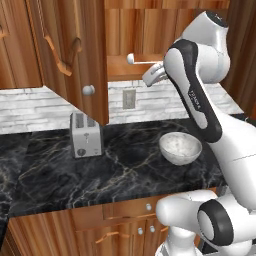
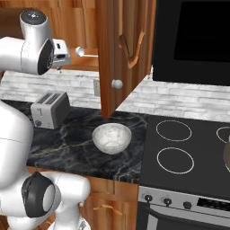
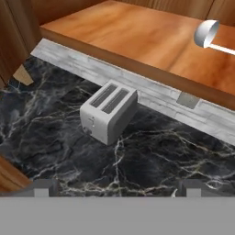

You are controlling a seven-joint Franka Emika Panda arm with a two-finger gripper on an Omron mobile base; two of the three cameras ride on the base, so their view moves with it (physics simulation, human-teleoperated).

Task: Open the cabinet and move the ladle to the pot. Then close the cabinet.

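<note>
Cabinet point(image 1: 75, 55) doors are swung open — ladle point(image 2: 85, 53) is seen lying on its shelf. Gripper point(image 1: 154, 76) is held well short of it, fingers apparently spread, nothing gripped.

The cabinet point(image 1: 75, 55) (reddish-brown wood with round silver knobs) stands with both doors swung wide open. The ladle point(image 3: 209, 36) lies flat on its bare shelf, a pale silvery utensil, bowl toward the left and thin straight handle running right, well beyond the spread fingers point(image 3: 41, 187) and off to their right. The pot point(image 2: 226, 155) barely shows, a grey-brown edge on the stove.
</note>
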